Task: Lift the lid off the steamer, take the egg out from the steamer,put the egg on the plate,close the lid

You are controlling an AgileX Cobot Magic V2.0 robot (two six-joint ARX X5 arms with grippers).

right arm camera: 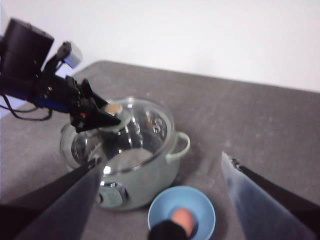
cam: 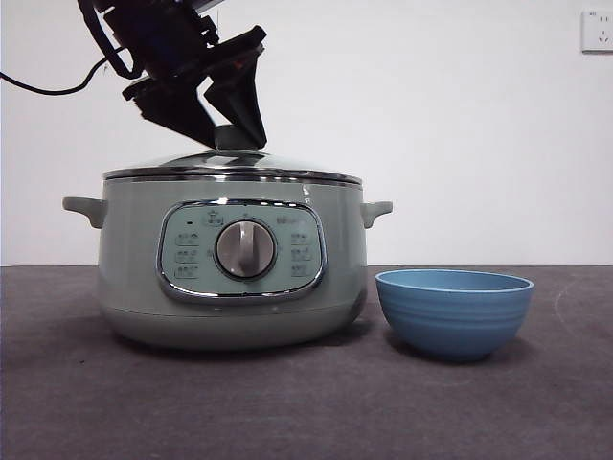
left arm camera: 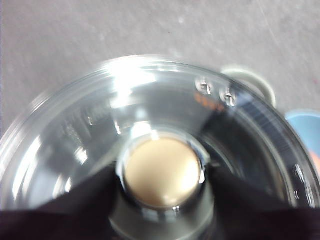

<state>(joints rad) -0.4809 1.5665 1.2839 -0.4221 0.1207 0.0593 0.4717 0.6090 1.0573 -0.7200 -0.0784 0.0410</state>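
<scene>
- The lid (cam: 233, 169) sits on the steamer (cam: 230, 268), its chrome rim level along the pot's top edge with no visible gap in the front view.
- The knob (left arm camera: 162, 172) of the lid, pale and round, lies between the two black jaws of the left hand (left arm camera: 161, 186); the jaws stand close against either side of it, opening around the knob.
- In the front view the left hand (cam: 238, 134) comes in from the upper left, tilted, its tips down at the knob above the pot's centre.
- The steamer stands on the grey desk (cam: 306, 402), control panel and dial (cam: 245, 249) facing the front camera, one small handle on each side.
- The plate (cam: 453, 311), a blue ribbed bowl, stands on the desk just beside the steamer, apart from it, on the side away from the left arm.
- The egg (right arm camera: 183, 220) lies inside the plate (right arm camera: 181, 212), seen from the right wrist view as a pale orange-pink shape; the front view does not show it over the bowl's rim.
- The right hand (right arm camera: 165, 200) hangs above the plate, its jaws spread wide and holding nothing.
- Through the glass of the lid (left arm camera: 150, 125) the pot's interior is blurred; contents cannot be made out.
</scene>
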